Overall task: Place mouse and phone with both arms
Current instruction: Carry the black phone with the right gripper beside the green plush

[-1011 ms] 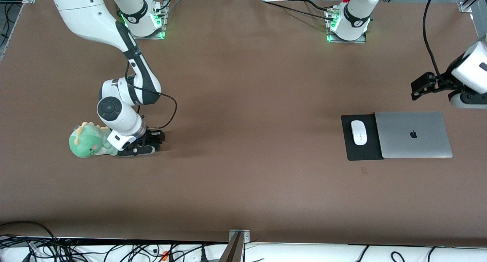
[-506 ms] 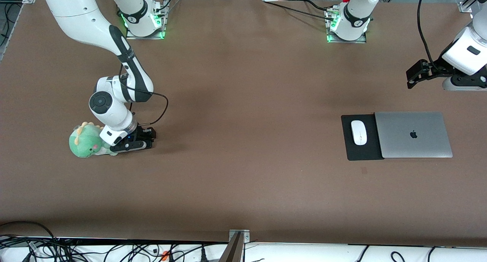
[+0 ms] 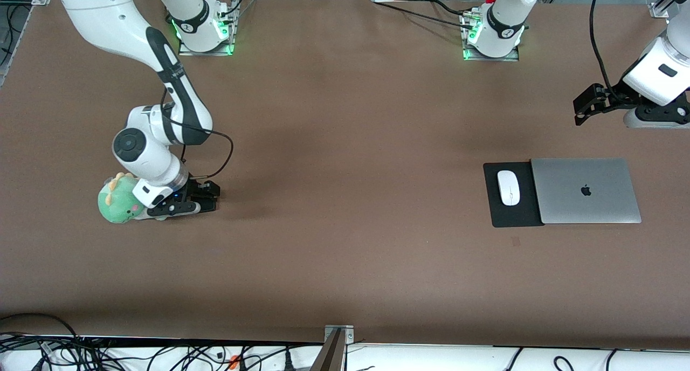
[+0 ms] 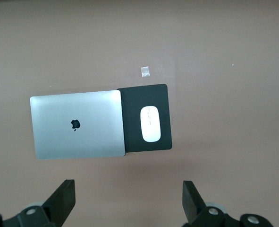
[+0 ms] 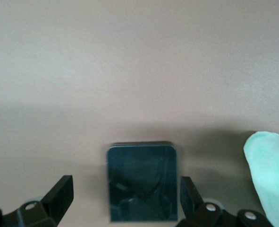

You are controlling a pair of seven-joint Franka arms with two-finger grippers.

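The right gripper [image 3: 207, 196] sits low at the table [image 3: 345, 263], toward the right arm's end. Its fingers [image 5: 59, 191] are spread wide, and the phone [image 5: 141, 182] lies flat on the table between them with a gap on each side. A green plush dinosaur [image 3: 116, 201] lies just beside this gripper's wrist. Bare brown tabletop runs from there toward the middle.

Toward the left arm's end, the mouse [image 3: 508, 187] rests on a black mat [image 3: 512, 217], which touches a closed grey laptop [image 3: 585, 190]. A small pale square [image 4: 145, 71] lies on the table near the mat.

The left gripper [image 3: 585, 107] hangs in the air over bare table near the laptop, jaws wide with nothing between them, the arm waiting.
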